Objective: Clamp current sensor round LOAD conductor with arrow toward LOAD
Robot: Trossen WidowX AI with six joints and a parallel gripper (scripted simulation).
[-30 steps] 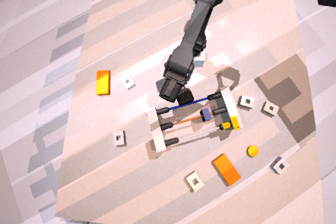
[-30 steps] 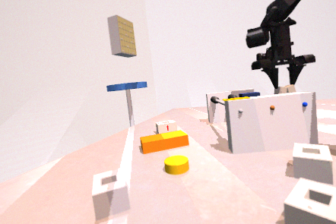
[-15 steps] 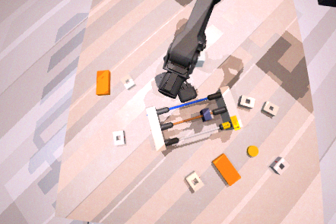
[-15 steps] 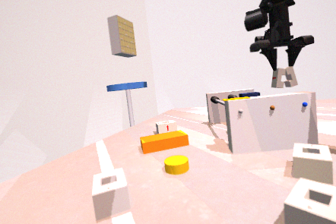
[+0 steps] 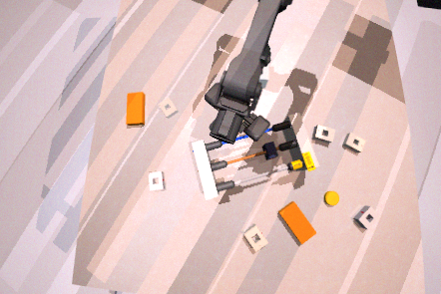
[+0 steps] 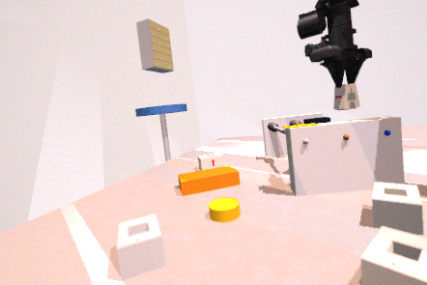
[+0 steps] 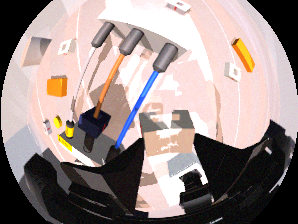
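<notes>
My gripper is shut on the pale sensor. It holds the sensor above the conductor rack, near the blue conductor. A red mark shows on the sensor in the exterior view. In the top view the arm hides the sensor. The yellow LOAD marker is at the dark-shaded end panel, beside the end of the whitish conductor, which has a yellow band. The sensor's arrow direction and how far it is open cannot be told.
A dark navy block sits on the orange conductor. The rack has a white end panel opposite. Orange blocks, a yellow disc and several pale blocks with square holes lie around the rack.
</notes>
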